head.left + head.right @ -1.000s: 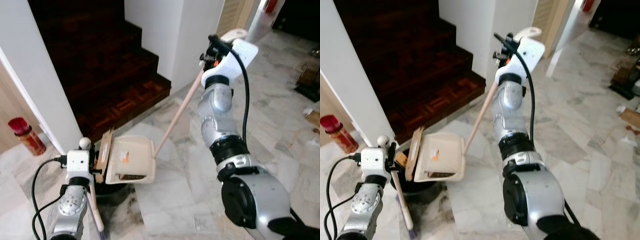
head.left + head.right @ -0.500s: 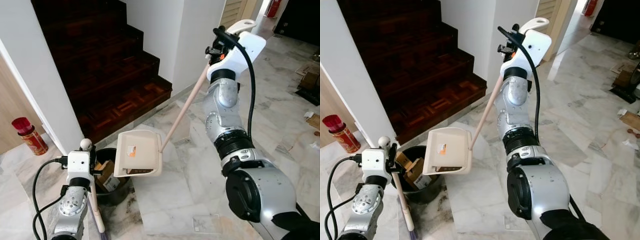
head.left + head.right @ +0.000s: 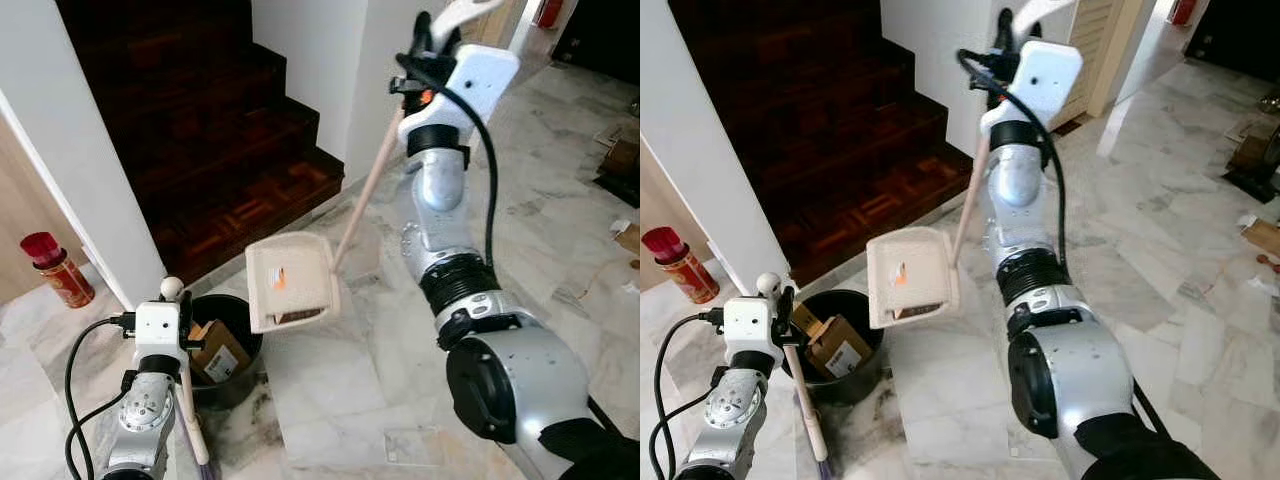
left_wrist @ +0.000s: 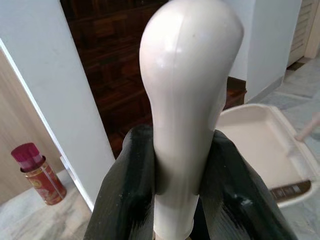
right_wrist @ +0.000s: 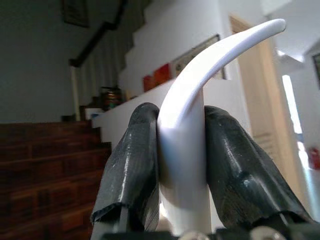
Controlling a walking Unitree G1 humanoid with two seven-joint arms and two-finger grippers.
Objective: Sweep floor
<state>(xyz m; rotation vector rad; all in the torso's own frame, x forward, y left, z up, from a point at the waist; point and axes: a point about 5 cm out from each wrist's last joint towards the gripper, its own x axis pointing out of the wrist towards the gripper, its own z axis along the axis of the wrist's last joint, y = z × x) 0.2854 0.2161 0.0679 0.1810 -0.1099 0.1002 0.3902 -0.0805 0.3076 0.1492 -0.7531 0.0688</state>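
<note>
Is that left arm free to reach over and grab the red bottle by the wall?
Probably not as things stand. The left gripper is shut on the broom handle, so it has no free fingers. The red bottle also stands well off to the side, beyond the white wall edge.

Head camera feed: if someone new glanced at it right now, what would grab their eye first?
Most likely the cream dustpan, held in the air on its long handle by the right end effector, just beyond the black bin with cardboard scraps inside. Next, the left end effector closed on the broom handle at the lower left. Behind both rises a dark wooden staircase.
</note>
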